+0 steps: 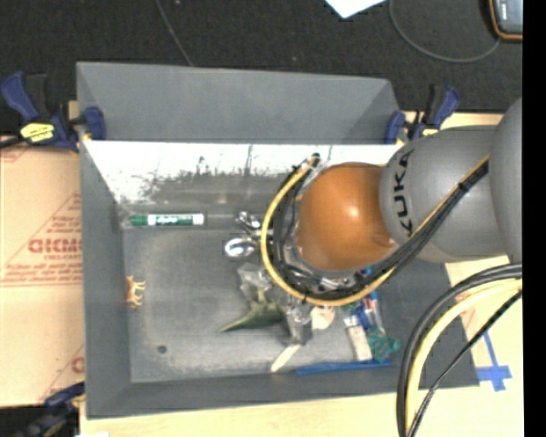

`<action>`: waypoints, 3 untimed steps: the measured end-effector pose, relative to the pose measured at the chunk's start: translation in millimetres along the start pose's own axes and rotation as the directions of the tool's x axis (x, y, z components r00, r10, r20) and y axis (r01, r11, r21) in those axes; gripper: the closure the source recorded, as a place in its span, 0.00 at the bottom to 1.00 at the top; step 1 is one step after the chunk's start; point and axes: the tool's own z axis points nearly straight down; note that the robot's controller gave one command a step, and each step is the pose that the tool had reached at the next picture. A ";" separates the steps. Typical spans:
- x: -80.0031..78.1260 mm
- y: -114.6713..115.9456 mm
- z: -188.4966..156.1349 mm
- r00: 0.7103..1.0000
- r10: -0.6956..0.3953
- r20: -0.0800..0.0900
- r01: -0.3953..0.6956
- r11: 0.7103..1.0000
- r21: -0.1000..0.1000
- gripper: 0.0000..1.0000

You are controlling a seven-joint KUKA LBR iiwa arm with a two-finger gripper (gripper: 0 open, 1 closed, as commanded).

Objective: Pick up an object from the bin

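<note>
Green toy (255, 318), a small plastic figure with a long pointed end reaching left, lies on the bin (191, 335) floor, near the front wall and about midway across. The claw (297, 322) hangs right at the toy's right end, low in the bin. It sits under the orange cover (341, 217) on the wrist of the grey arm (455, 189), which reaches in from the right. The cover and a loop of yellow and black cables (275, 221) hide most of the claw, so I cannot tell how far open it is, or whether it touches or holds the toy.

A shiny metal piece (240, 237) lies just left of the cover, behind the toy. A green marker (168, 218) lies flat along the back of the floor, well to the left. A tiny orange bit (135, 290) sits alone near the left wall.

Just in front of the claw, a white stick (285, 359) lies at a slant, and a blue stick (333, 369) runs along the front wall. To the right of the claw, in the front right corner, a white tube (358, 339) and a small green piece (383, 344) lie close together.
</note>
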 end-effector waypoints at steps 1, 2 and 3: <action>51.0 -32.5 -1.6 0.995 0.100 -0.012 -0.100 0.995 0.002 1.00; 51.1 -32.4 -2.2 0.995 0.101 -0.012 -0.101 0.995 0.001 1.00; 51.7 -32.3 -24.3 0.994 0.106 -0.015 -0.106 0.994 0.001 1.00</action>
